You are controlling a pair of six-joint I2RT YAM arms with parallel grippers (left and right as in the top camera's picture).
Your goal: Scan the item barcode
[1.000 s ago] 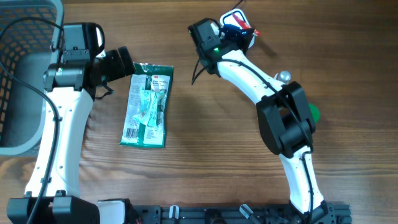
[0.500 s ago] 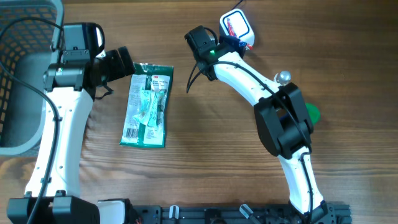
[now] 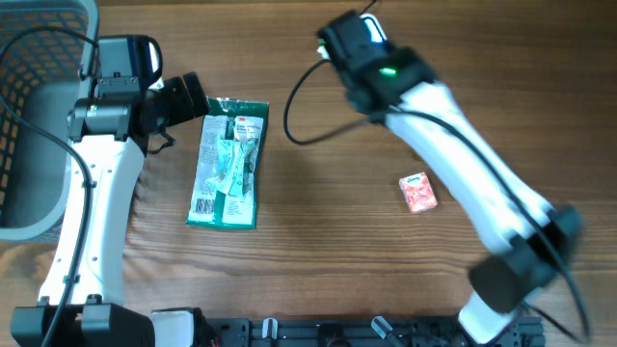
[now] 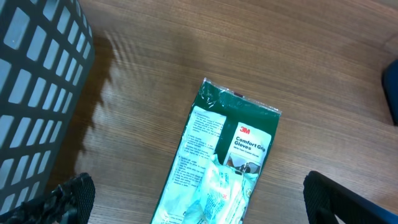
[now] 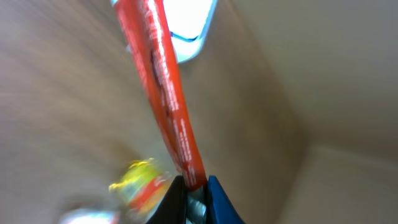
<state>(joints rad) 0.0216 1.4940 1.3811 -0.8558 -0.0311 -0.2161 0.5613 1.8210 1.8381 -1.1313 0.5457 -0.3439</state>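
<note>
Right arm (image 3: 453, 125) swung outward; glove packet (image 3: 228, 162) lies just beside left fingers (image 4: 65, 199).

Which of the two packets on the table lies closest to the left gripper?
The long green glove pack, lying right beside the left gripper; the small red packet sits far off across the table.

We see a surface (image 3: 318, 241) of matt brown wood with fine grain. The green packet (image 3: 228, 162) is glossy, wrinkled plastic film. The basket (image 4: 37, 93) looks like matt grey plastic. The red part (image 5: 163, 87) in the right gripper (image 5: 194, 186) shines like smooth plastic.
</note>
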